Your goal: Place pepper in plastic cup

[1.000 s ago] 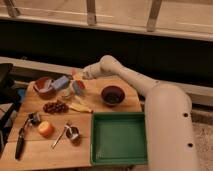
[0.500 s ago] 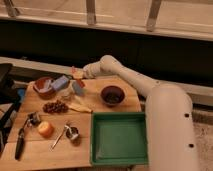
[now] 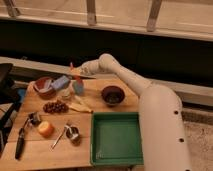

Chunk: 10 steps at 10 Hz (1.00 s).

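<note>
My gripper (image 3: 76,73) is at the back left of the wooden table, at the end of the white arm that reaches in from the right. It is shut on the slender red-orange pepper (image 3: 71,65). The pepper's upper end sticks up above the gripper, and a reddish lower end shows just above the cup. The small pale blue-grey plastic cup (image 3: 78,89) stands on the table directly below the gripper. The pepper is above the cup's rim, not inside it.
A blue block (image 3: 61,81) and a maroon bowl (image 3: 44,86) are left of the cup. A dark bowl (image 3: 112,95) is to its right, with grapes (image 3: 55,106) and a yellow piece (image 3: 80,106) in front. An orange (image 3: 46,128), a metal cup (image 3: 73,134) and a green tray (image 3: 117,137) are nearer.
The gripper with the pepper has risen slightly above the cup and has barely moved since. The things on the table have stayed put.
</note>
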Tool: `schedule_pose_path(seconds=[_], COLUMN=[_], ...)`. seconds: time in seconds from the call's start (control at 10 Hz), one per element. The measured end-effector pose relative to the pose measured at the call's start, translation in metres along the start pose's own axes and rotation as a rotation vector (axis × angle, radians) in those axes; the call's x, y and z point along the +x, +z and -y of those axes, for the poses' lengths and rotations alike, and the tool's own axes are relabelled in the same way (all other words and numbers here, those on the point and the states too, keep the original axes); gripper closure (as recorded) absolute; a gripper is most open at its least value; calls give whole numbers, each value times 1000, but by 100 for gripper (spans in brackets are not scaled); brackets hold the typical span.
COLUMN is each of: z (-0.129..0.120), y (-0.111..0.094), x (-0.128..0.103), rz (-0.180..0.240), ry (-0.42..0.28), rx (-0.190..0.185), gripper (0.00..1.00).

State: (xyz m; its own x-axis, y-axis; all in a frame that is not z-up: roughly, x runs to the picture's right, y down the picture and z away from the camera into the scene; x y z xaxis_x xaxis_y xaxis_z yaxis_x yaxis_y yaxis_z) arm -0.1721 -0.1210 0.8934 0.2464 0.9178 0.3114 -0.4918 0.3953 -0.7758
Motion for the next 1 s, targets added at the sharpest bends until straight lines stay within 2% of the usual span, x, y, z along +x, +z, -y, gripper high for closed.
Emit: schedule_pose_path(seconds=[0.3,0.8,1.0], z=[9,25,28], y=[6,18,18], x=[6,37,42], rz=[47,36,27], ry=[2,33,50], rx=[-27,-22,-16], gripper=[100,98,78])
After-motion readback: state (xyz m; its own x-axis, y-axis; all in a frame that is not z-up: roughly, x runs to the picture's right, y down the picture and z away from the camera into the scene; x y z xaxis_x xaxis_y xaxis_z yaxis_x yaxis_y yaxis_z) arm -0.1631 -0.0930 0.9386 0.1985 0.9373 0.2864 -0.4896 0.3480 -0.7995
